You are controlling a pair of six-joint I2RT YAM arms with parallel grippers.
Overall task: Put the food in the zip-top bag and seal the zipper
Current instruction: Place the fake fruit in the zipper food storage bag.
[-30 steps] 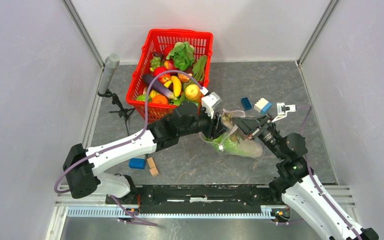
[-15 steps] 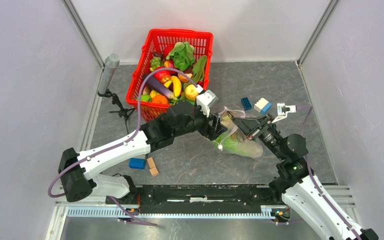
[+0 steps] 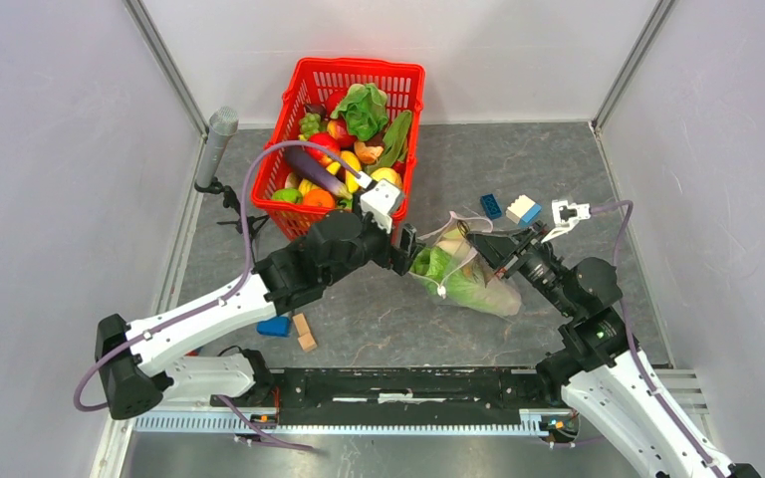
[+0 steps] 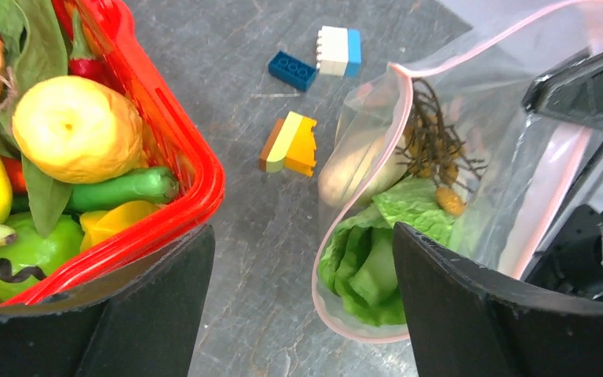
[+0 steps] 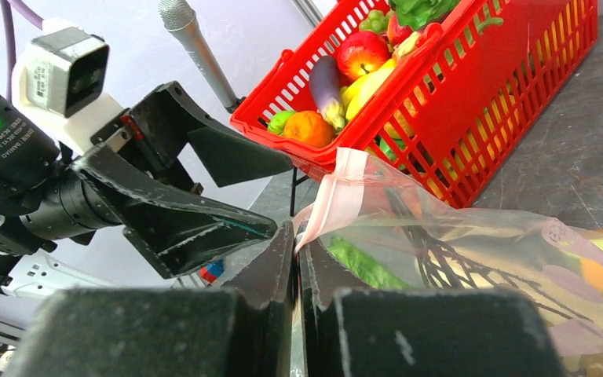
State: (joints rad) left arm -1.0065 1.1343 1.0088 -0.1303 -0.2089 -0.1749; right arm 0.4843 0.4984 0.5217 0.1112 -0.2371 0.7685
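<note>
Clear zip-top bag lies open, green cabbage inside, pink zipper unsealed.

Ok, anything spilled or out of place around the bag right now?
Nothing spilled. The zip-top bag lies on its side, mouth open, its pink rim pinched by the right gripper, with cabbage inside. Only oddity: a few building blocks lie loose on the table, close to the bag's mouth.
</note>
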